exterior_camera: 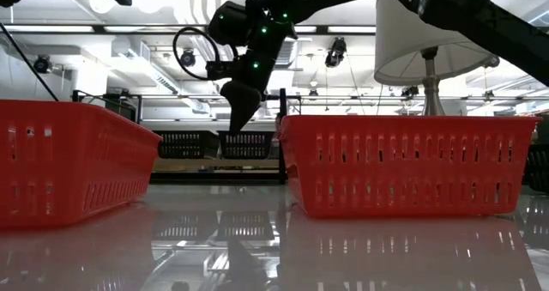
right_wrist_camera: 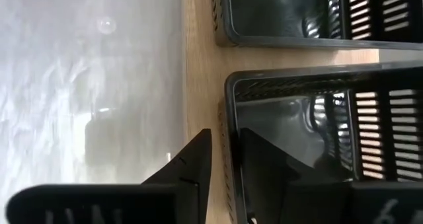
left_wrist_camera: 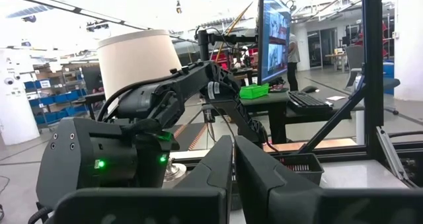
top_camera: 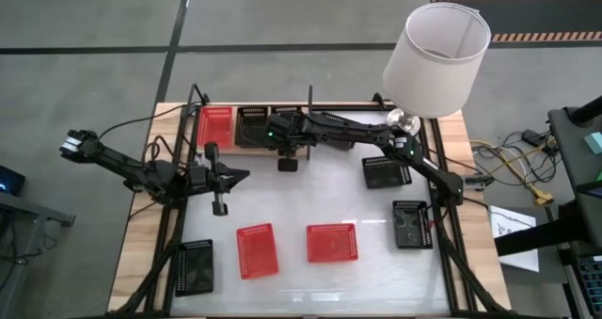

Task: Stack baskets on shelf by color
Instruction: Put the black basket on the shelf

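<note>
On the shelf along the table's far edge sit a red basket and, to its right, two black baskets. My right gripper slants down over the right-hand black basket, open. One finger is outside that basket's near wall and one inside, and wood shows between the outer finger and the wall. The low view shows my right gripper above the black baskets. My left gripper hovers shut over the table's left part, holding nothing.
Loose on the white table are two red baskets near the front and four black ones. A lamp stands at the far right corner. Black frame posts run along the sides.
</note>
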Controlling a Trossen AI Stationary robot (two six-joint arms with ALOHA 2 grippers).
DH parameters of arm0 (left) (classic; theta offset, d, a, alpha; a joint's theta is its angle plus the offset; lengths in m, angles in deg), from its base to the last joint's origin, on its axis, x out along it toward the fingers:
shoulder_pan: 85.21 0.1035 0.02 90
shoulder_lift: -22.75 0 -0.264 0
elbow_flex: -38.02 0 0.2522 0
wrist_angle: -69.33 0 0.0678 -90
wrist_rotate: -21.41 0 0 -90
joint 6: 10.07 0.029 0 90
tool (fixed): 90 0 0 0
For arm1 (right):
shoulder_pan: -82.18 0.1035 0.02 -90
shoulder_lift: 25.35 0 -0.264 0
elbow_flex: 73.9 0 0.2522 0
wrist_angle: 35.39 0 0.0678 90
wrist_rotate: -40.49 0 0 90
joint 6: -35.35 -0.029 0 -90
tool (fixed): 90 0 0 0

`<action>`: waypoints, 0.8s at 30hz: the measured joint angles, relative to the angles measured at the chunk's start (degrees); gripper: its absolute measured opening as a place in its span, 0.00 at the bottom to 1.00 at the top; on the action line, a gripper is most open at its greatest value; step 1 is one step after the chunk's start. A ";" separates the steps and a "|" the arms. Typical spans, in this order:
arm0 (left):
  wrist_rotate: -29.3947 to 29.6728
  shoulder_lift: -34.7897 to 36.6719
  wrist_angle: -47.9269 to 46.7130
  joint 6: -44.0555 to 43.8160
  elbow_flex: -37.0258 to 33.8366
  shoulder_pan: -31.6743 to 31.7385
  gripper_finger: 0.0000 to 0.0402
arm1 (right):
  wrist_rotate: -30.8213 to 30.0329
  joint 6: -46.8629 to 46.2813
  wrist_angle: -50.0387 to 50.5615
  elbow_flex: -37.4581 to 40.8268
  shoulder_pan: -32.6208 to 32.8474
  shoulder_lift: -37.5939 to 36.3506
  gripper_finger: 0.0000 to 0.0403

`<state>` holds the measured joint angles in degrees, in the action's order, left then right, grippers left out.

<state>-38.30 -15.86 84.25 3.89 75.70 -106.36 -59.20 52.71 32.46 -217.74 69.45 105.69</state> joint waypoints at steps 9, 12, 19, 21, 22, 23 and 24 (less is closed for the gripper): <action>0.00 -0.02 0.06 0.00 0.00 0.00 0.00 | 2.73 -0.23 -2.20 0.00 0.09 0.00 0.14; 0.00 -0.02 0.32 0.00 -0.02 0.01 0.00 | 2.66 -0.23 -2.09 0.00 0.09 0.00 0.14; 0.00 -0.15 0.38 0.00 -0.02 0.00 0.00 | 2.16 0.02 0.32 0.01 0.07 0.00 0.14; 0.00 -0.15 0.37 0.00 -0.02 0.00 0.00 | 2.10 0.19 0.50 0.01 0.07 0.00 0.14; 0.00 -0.15 0.37 0.00 -0.02 0.00 0.00 | 1.83 0.19 0.50 0.02 0.07 0.00 0.15; 0.00 -0.15 0.37 0.00 -0.02 0.00 0.00 | 1.28 0.22 0.51 0.01 0.07 0.00 0.15; 0.00 -0.15 0.39 0.00 -0.02 0.00 0.00 | 0.44 0.35 0.57 0.02 0.07 0.00 0.15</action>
<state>-38.30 -16.01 84.65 3.89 75.68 -106.36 -58.76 53.06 33.03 -217.72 69.52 105.69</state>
